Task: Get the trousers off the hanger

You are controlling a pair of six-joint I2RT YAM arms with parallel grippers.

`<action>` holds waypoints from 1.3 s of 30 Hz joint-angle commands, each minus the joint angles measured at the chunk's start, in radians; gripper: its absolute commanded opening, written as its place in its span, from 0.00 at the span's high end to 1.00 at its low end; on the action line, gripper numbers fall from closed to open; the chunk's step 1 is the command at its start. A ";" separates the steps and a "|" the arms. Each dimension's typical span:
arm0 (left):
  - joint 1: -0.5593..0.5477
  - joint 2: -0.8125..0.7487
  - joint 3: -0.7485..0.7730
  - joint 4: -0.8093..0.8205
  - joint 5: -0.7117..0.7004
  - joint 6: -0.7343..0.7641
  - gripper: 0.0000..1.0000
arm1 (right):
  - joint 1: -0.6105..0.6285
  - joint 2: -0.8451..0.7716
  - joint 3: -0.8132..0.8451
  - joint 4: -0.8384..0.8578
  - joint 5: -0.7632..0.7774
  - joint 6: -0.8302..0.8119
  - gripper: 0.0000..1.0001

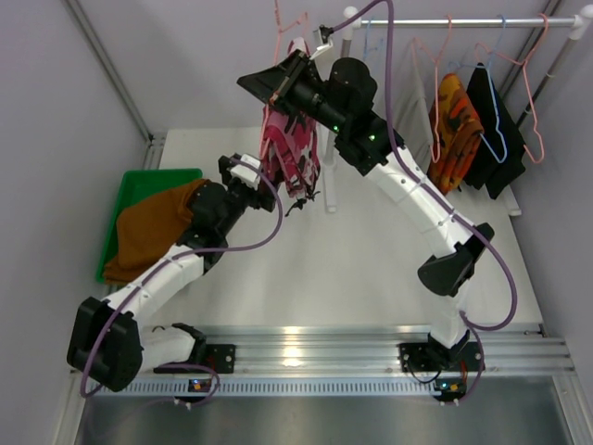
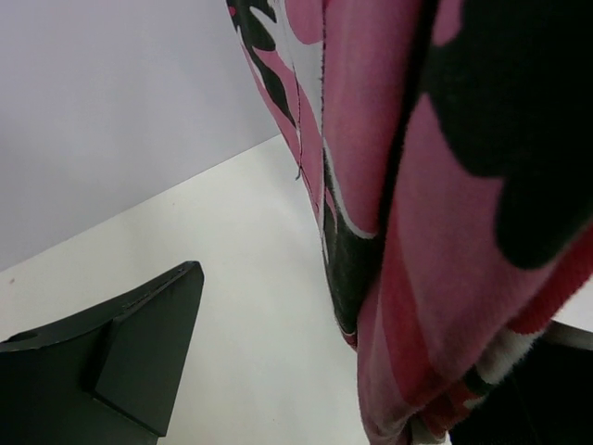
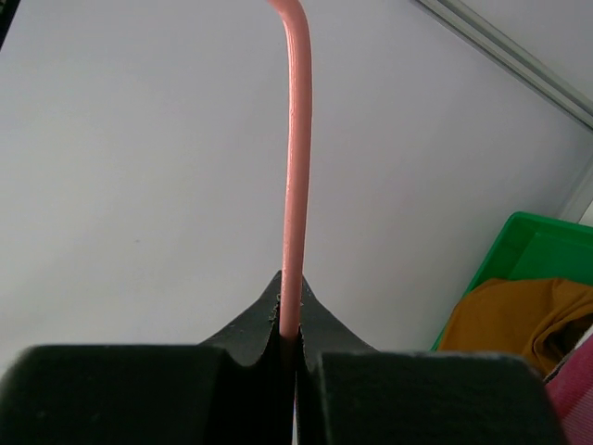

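The pink-black-white camouflage trousers (image 1: 293, 156) hang from a pink wire hanger (image 1: 288, 26) held up over the table's back middle. My right gripper (image 1: 274, 91) is shut on that hanger; in the right wrist view the wire (image 3: 296, 167) runs up from between the pinched fingertips (image 3: 289, 326). My left gripper (image 1: 260, 176) is open at the cloth's lower left side. In the left wrist view the trousers (image 2: 445, 185) fill the right, one finger (image 2: 120, 362) stands apart at the left, and the other is mostly hidden behind the cloth. Rust-brown trousers (image 1: 153, 227) lie in the bin.
A green bin (image 1: 139, 184) sits at the table's left edge, seen too in the right wrist view (image 3: 528, 243). A clothes rail (image 1: 463, 20) at the back right carries several wire hangers, an orange-patterned garment (image 1: 456, 119) and a black garment (image 1: 493, 120).
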 commanded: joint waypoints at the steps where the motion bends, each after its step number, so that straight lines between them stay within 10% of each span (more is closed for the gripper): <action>1: -0.030 -0.022 -0.005 0.089 -0.023 0.015 0.01 | 0.017 -0.049 0.092 0.115 0.015 -0.003 1.00; 39: -0.136 0.030 0.234 0.151 -0.277 0.123 0.03 | 0.033 -0.055 0.037 0.104 -0.008 0.032 1.00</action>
